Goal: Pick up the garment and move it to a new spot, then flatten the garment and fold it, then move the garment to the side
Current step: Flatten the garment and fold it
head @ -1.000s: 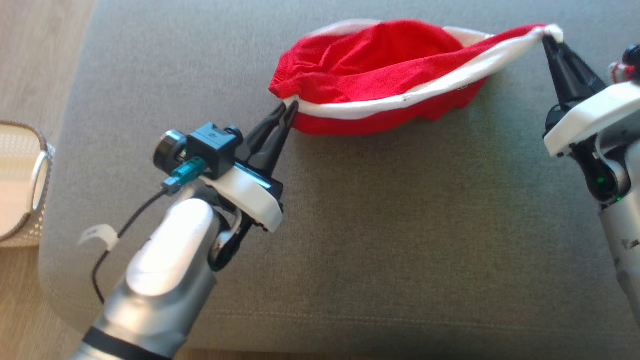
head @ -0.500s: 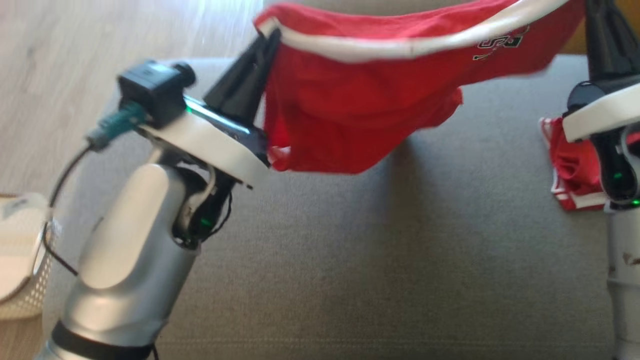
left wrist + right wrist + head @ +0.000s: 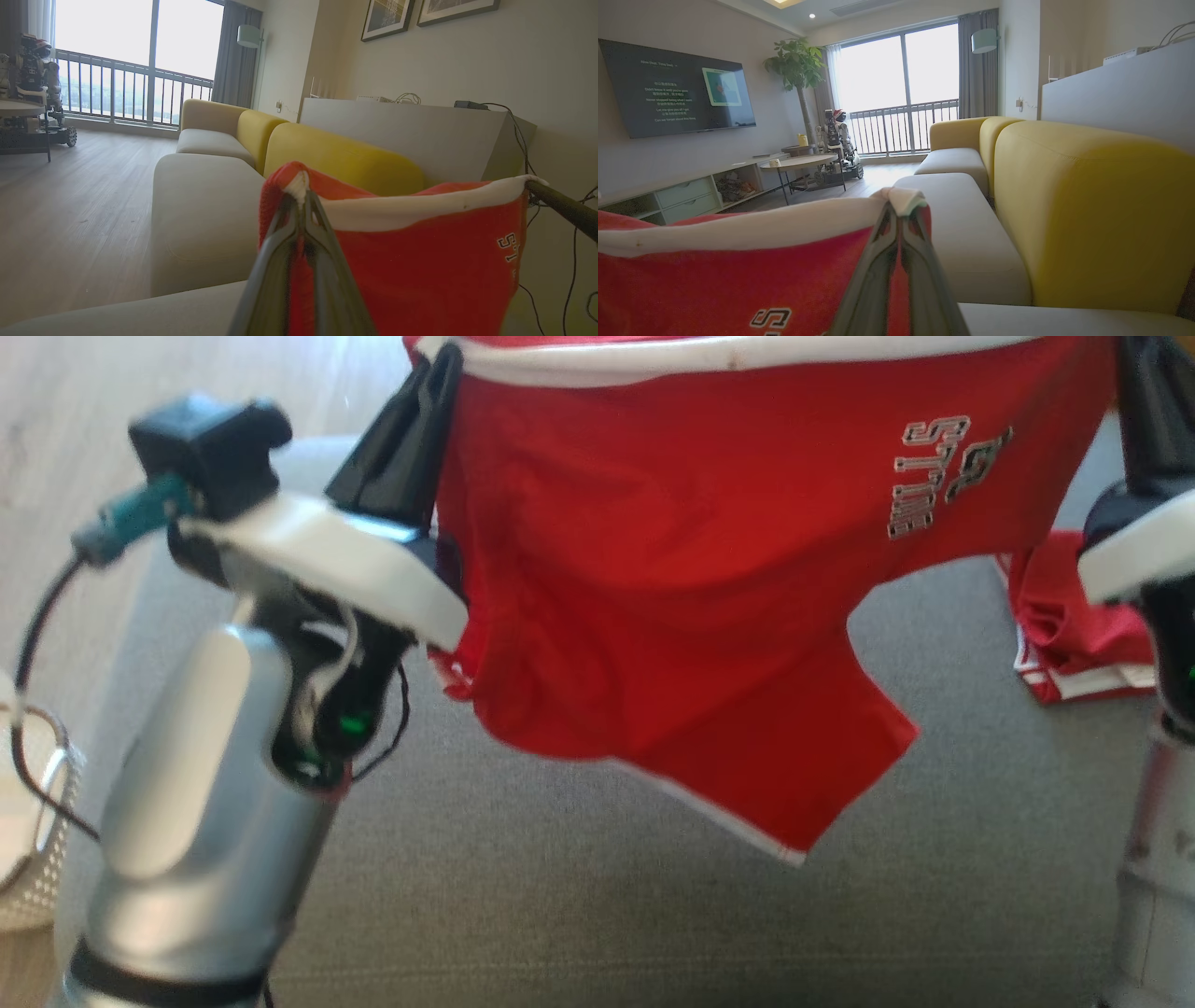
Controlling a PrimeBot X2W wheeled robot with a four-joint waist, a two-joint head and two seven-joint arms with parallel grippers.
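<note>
Silver and rounded along the left forearm (image 3: 196,803), ringed low down by a black band (image 3: 159,980). Capped at the wrist with a curved white plate (image 3: 317,560), topped by a boxy black camera (image 3: 210,443) with a teal plug (image 3: 131,513) and a thin black cable (image 3: 28,644) looping off it. Lit by a green light (image 3: 350,723) inside the dark wrist joint. Tipped by the left gripper (image 3: 434,373), with two long, dark, tapering fingers (image 3: 275,270). Same silver on the right forearm (image 3: 1153,896), faintly marked in dark near the edge. Same white on the right plate (image 3: 1134,555), same dark taper on the right gripper (image 3: 900,212).
</note>
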